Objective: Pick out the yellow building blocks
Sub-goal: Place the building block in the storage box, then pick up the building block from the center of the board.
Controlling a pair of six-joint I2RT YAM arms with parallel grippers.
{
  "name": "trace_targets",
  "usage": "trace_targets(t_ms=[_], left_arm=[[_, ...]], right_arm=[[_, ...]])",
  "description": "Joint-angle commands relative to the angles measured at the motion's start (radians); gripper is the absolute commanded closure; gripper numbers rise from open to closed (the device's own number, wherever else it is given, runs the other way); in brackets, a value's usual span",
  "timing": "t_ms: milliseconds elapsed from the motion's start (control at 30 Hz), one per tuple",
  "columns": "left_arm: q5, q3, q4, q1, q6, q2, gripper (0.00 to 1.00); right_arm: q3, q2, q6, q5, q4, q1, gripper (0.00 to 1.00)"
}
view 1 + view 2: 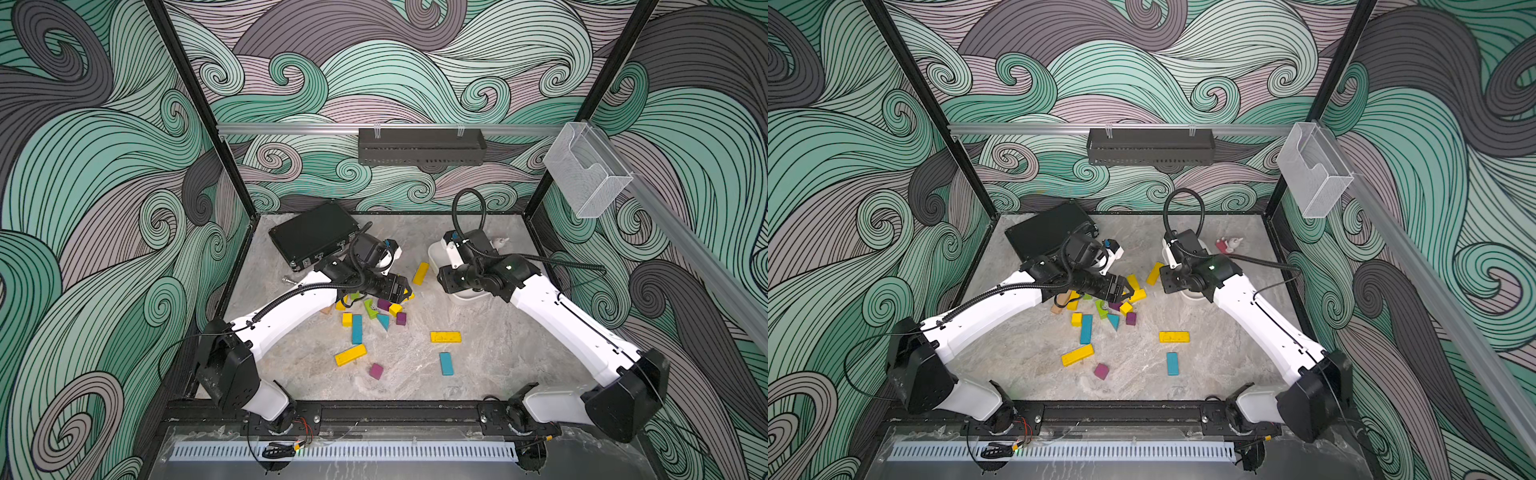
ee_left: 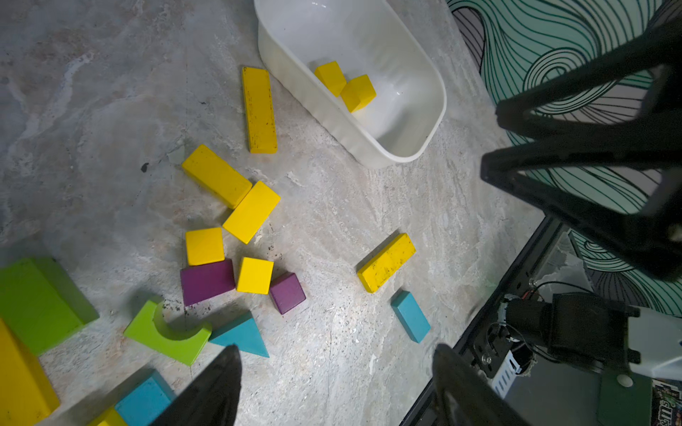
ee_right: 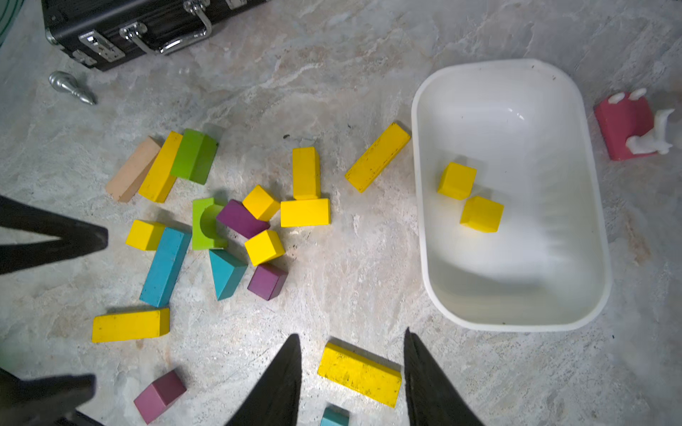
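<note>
Several yellow building blocks lie loose on the marble table, among them a long bar [image 1: 420, 273] by the white tub [image 3: 420, 184], another bar [image 1: 445, 336] and one more [image 1: 351, 354]. Two yellow cubes [image 3: 457, 180] [image 3: 481, 214] sit inside the tub. My left gripper [image 2: 337, 354] hangs open over the block cluster [image 1: 395, 309], with nothing between its fingers. High beside the tub, my right gripper [image 3: 350, 335] is open; a yellow bar [image 3: 360, 374] lies on the table far below the gap, untouched.
Teal [image 3: 164, 267], purple [image 3: 241, 219] and lime-green [image 3: 193, 156] blocks and a tan bar [image 3: 133, 169] mix with the yellow ones. A black case [image 1: 313, 232] and a silver piece [image 3: 70, 86] lie at back left. A red block with a white figure [image 3: 623, 125] is beyond the tub.
</note>
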Motion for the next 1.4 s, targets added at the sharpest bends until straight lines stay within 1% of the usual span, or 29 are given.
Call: trace_targets(t_ms=[0, 133, 267, 433, 567, 700, 833, 900, 967, 1000, 1033, 1133, 1200, 1367], left_arm=[[-0.021, -0.008, -0.046, -0.005, 0.026, -0.029, 0.20], [-0.021, -0.017, -0.052, -0.005, 0.032, -0.032, 0.20], [-0.018, -0.026, -0.057, -0.004, 0.050, -0.035, 0.20], [-0.027, -0.035, -0.068, -0.004, 0.081, -0.034, 0.20], [-0.033, -0.036, -0.080, -0.004, 0.090, -0.031, 0.20], [-0.037, -0.040, -0.081, -0.005, 0.092, -0.029, 0.20], [-0.046, -0.045, -0.079, -0.004, 0.092, -0.026, 0.20], [-0.049, -0.046, -0.079, -0.005, 0.094, -0.024, 0.19], [-0.052, -0.047, -0.081, -0.004, 0.095, -0.024, 0.20], [-0.054, -0.046, -0.082, -0.005, 0.096, -0.023, 0.19], [-0.057, -0.046, -0.082, -0.004, 0.095, -0.024, 0.19], [-0.064, -0.050, -0.081, -0.004, 0.096, -0.025, 0.19], [-0.064, -0.050, -0.079, -0.004, 0.096, -0.023, 0.19], [-0.064, -0.055, -0.075, -0.004, 0.096, -0.022, 0.19]], right_arm=[[-0.069, -0.031, 0.045, -0.002, -0.029, 0.019, 0.54], [-0.155, -0.044, 0.099, -0.020, -0.032, 0.039, 0.54], [-0.240, -0.032, 0.133, -0.025, -0.004, 0.068, 0.51], [-0.363, -0.001, 0.137, -0.014, 0.092, 0.088, 0.46], [-0.430, 0.017, 0.120, -0.002, 0.168, 0.100, 0.42], [-0.457, 0.039, 0.100, 0.017, 0.202, 0.104, 0.37], [-0.451, 0.067, 0.109, 0.037, 0.199, 0.108, 0.34], [-0.449, 0.075, 0.120, 0.055, 0.193, 0.109, 0.28], [-0.449, 0.080, 0.123, 0.058, 0.191, 0.111, 0.26], [-0.450, 0.080, 0.128, 0.065, 0.188, 0.111, 0.19], [-0.451, 0.079, 0.134, 0.072, 0.186, 0.111, 0.17], [-0.461, 0.079, 0.151, 0.071, 0.188, 0.111, 0.16], [-0.472, 0.083, 0.169, 0.062, 0.194, 0.111, 0.13], [-0.504, 0.084, 0.217, 0.026, 0.224, 0.111, 0.13]])
